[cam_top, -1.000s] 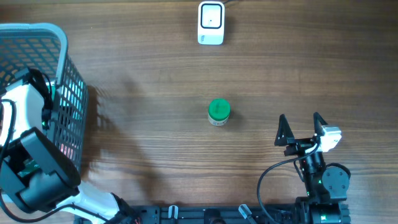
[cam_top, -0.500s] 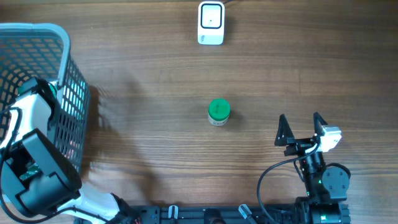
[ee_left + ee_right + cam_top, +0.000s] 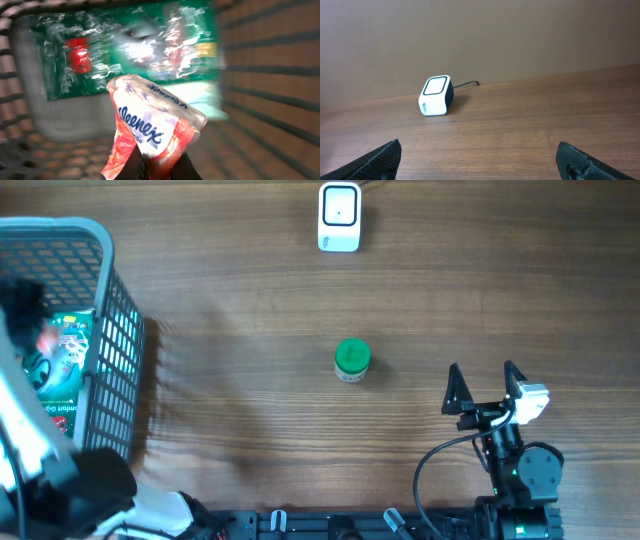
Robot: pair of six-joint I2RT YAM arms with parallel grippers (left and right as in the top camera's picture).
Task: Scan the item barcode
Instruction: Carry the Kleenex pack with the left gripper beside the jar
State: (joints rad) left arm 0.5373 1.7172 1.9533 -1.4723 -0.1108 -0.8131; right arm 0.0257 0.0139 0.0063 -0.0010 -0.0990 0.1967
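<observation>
Red-white tissue pack (image 3: 155, 132) seemingly pinched by left gripper (image 3: 160, 167) inside basket (image 3: 104, 255); right gripper (image 3: 484, 388) wide; step: pickup; next: lift out toward scanner (image 3: 339, 217)

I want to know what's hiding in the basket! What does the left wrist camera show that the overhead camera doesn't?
Only the left wrist view clearly shows the Kleenex tissue pack pinched in the left fingers. Only the overhead view shows the white scanner, the green-lidded jar and the right fingers, wide open. Both show the basket and the green packet inside it.
</observation>
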